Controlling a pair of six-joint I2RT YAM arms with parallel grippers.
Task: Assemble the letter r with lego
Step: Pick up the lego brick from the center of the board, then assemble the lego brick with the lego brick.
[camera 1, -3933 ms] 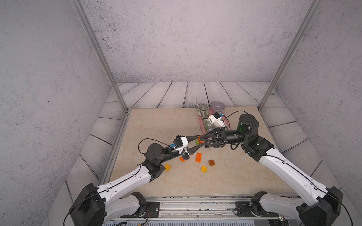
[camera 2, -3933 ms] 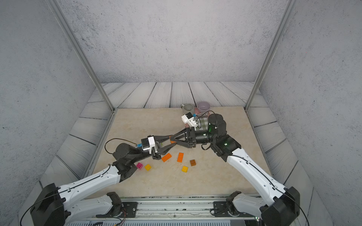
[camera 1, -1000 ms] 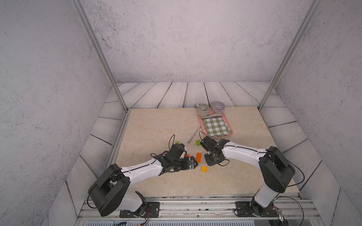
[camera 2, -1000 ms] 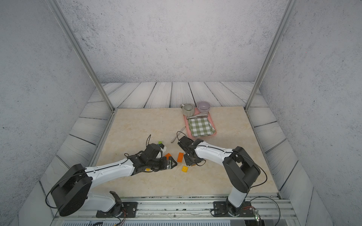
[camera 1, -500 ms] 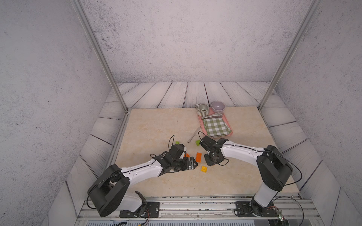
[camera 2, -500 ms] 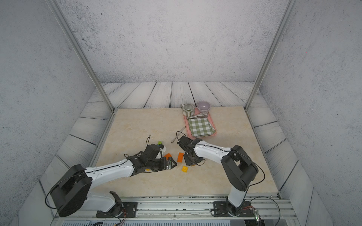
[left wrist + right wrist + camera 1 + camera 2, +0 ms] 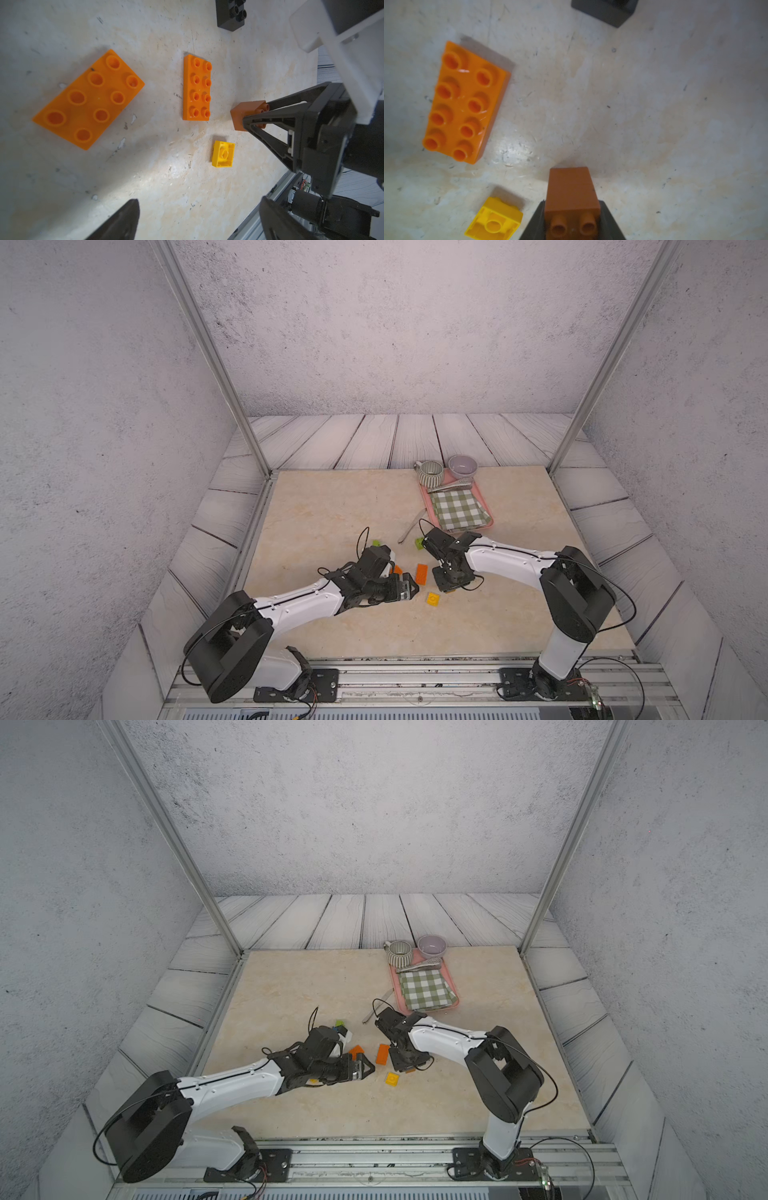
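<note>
While the right claw [image 7: 254, 113] pinches the brown brick [image 7: 571, 187] by its sides, studs turned toward its wrist, it hangs low over the middle of the tabletop [image 7: 332, 510], near a long orange brick [image 7: 196, 88], probably lining up a join. Left claw [image 7: 412, 590] gapes wide and empty by the second orange brick [image 7: 89, 99], well placed to steady it.

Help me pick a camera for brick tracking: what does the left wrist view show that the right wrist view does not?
Only left wrist: a second orange brick, and the right gripper seen from outside. Only right wrist: no extra thing, just the brown brick close up. Both: the brown brick clamped in that gripper, the other orange brick, the upturned yellow brick, and part of a black brick.
</note>
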